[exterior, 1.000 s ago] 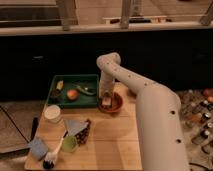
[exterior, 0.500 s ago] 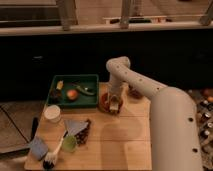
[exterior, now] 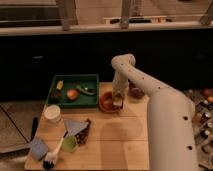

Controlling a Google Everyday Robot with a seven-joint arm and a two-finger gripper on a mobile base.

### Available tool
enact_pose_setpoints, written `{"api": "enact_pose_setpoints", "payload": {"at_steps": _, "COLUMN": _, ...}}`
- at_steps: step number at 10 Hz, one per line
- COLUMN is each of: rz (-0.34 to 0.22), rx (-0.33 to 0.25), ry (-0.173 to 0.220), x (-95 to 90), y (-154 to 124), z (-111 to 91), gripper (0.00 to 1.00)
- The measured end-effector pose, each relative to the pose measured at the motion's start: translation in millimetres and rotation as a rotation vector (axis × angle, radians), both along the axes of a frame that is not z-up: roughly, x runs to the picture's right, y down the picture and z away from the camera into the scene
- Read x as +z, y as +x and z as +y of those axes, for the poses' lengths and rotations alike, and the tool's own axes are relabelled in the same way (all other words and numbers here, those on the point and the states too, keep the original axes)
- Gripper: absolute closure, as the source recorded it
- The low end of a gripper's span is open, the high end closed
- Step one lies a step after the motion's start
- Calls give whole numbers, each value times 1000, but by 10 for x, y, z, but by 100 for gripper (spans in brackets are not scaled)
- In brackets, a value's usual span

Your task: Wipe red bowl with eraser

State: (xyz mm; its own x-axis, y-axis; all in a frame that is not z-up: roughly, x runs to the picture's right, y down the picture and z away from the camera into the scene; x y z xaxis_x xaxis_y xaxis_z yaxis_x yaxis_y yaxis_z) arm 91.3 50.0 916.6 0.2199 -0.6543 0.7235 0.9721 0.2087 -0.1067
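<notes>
The red bowl (exterior: pixel 107 102) sits on the wooden table just right of the green tray. My gripper (exterior: pixel 118 101) points down into the bowl's right side, at or just above its rim. The white arm (exterior: pixel 150 95) reaches in from the lower right and bends over the bowl. The eraser does not show as a separate thing; it may be hidden at the gripper's tip. The smaller dark maroon bowl (exterior: pixel 136 92) stands just right of the gripper.
A green tray (exterior: pixel 92 78) at the back left holds fruit and vegetables. A white cup (exterior: pixel 52 113), two blue-grey pads (exterior: pixel 75 126) (exterior: pixel 37 148), a green cup (exterior: pixel 69 144) and a brush (exterior: pixel 50 159) stand at the front left. Small items lie off the table's right edge (exterior: pixel 204 112).
The arm's elbow and the gripper have shifted to the right, from over the bowl's left part to its right side. The bowl has stayed in place.
</notes>
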Motion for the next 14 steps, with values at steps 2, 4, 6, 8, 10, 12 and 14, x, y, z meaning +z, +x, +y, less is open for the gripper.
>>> {"api": "enact_pose_setpoints", "payload": {"at_steps": 2, "rz": -19, "rx": -1, "ry": 20, "x": 45, "y": -158, "z": -89, "gripper": 99}}
{"api": "enact_pose_setpoints", "payload": {"at_steps": 4, "rz": -54, "rx": -5, "ry": 25, "x": -17, "y": -283, "z": -79, "gripper": 99}}
{"api": "enact_pose_setpoints", "payload": {"at_steps": 6, "rz": -92, "rx": -3, "ry": 24, "x": -145, "y": -301, "z": -17, "gripper": 99}}
{"api": "enact_pose_setpoints", "payload": {"at_steps": 8, "rz": -123, "rx": -2, "ry": 24, "x": -240, "y": -333, "z": 19, "gripper": 99}}
{"api": "enact_pose_setpoints", "payload": {"at_steps": 10, "rz": -139, "rx": -3, "ry": 27, "x": -297, "y": -372, "z": 12, "gripper": 99}}
{"api": "enact_pose_setpoints", "payload": {"at_steps": 12, "rz": -144, "rx": -6, "ry": 29, "x": -337, "y": -392, "z": -16, "gripper": 99}}
{"api": "enact_pose_setpoints", "payload": {"at_steps": 14, "rz": -148, "rx": -11, "ry": 26, "x": -365, "y": -416, "z": -31, "gripper": 99}}
